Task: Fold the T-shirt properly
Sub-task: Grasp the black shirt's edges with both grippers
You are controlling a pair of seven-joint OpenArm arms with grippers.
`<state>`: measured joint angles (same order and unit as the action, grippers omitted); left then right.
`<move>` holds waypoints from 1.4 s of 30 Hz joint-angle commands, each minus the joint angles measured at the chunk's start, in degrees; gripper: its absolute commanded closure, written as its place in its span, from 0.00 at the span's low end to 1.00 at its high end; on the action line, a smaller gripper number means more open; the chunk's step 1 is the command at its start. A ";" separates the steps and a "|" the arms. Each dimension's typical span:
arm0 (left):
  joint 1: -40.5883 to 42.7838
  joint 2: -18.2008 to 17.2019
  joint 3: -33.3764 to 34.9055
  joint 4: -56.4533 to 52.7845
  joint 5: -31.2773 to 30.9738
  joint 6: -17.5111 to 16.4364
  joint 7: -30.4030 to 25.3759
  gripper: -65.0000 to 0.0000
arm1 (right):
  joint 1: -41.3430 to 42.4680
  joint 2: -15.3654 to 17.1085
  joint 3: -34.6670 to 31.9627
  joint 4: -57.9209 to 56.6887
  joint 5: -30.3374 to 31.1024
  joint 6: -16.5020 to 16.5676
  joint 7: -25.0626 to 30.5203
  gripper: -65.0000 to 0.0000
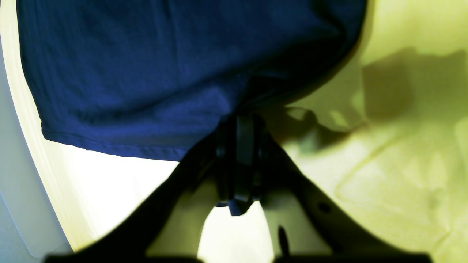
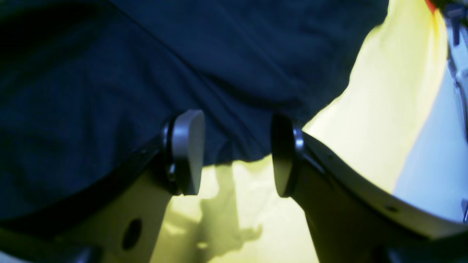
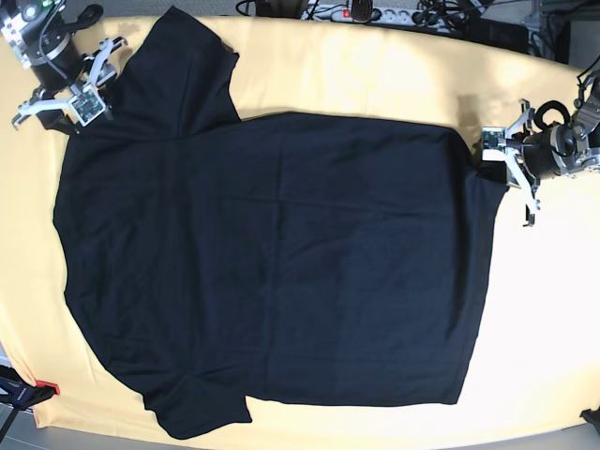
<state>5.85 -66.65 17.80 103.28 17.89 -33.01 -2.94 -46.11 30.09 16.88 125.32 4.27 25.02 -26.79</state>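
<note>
Grasping stage: left gripper (image 1: 241, 120) jaws clamped on the large black cotton T-shirt's (image 3: 272, 253) right-side corner; right gripper (image 2: 237, 153), upper left, jaws apart, must close on fabric next.

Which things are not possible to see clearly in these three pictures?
- Label mark of the T-shirt: too small to find in the base view.
- Left end effector: in the left wrist view it is shut on the T-shirt edge, but dark and blurred, so how much cloth it pinches is hidden.
- Right end effector: open; the right wrist view does not show if its pads touch the cloth.
- Table: edges cut off in the base view.
</note>
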 commanded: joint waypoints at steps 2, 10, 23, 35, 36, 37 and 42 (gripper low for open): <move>-0.66 -1.46 -0.61 0.52 -0.68 0.66 -0.37 1.00 | 1.31 1.53 0.35 -1.38 0.85 1.29 1.11 0.51; -0.66 -1.46 -0.61 0.52 -0.68 0.68 -0.39 1.00 | 5.07 1.70 0.35 -9.97 3.39 4.96 2.82 0.51; -0.66 -1.46 -0.61 0.52 -0.66 0.68 -0.39 1.00 | 9.92 1.92 0.35 -19.28 4.66 8.55 4.81 0.51; -0.68 -1.44 -0.61 0.52 -0.63 0.70 -0.39 1.00 | 9.90 1.84 0.35 -19.58 -0.22 0.98 4.94 0.51; -0.66 -1.44 -0.61 0.52 -0.63 0.68 -0.39 1.00 | 9.90 1.84 0.35 -19.58 -0.04 0.85 4.94 0.51; -0.66 -1.44 -0.61 0.52 -0.63 0.70 -0.39 1.00 | 9.90 1.81 0.35 -19.58 0.00 0.92 4.94 0.51; -0.66 -1.44 -0.61 0.52 -0.63 0.70 -0.39 1.00 | 9.90 1.53 -0.15 -19.65 2.91 5.73 4.96 0.51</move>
<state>5.85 -66.65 17.80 103.31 17.91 -33.01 -2.94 -36.03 30.94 16.58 105.30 7.07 30.68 -21.61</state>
